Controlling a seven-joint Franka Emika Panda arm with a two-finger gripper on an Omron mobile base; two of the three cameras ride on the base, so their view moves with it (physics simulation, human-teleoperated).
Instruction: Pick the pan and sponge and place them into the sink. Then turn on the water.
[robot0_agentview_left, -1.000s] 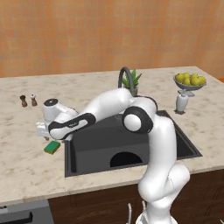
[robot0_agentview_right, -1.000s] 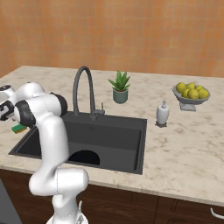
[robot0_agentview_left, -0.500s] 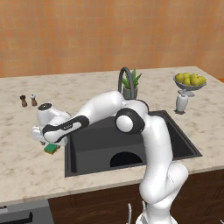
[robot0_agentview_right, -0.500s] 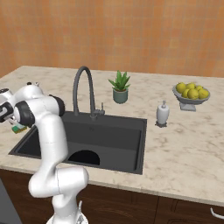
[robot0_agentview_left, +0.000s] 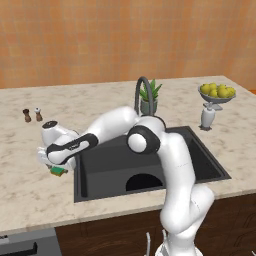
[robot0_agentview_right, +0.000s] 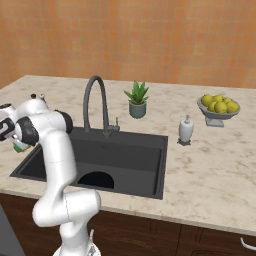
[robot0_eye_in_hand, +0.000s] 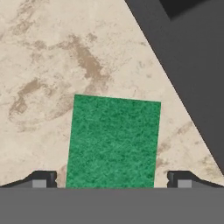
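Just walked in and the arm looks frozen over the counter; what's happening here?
The robot's claw is open and poised right over the green sponge, its fingers to either side of it. The sponge lies flat on the marble counter, just beside the sink. It has not closed on it, and nothing is held.

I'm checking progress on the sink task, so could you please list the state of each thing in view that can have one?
gripper: open, jaws either side of the sponge, not closed on it.
sponge: flat on the counter beside the sink, green side up, not yet picked.
sink: basin dark, a dark round shape at its front edge.
tap: no water seen running.
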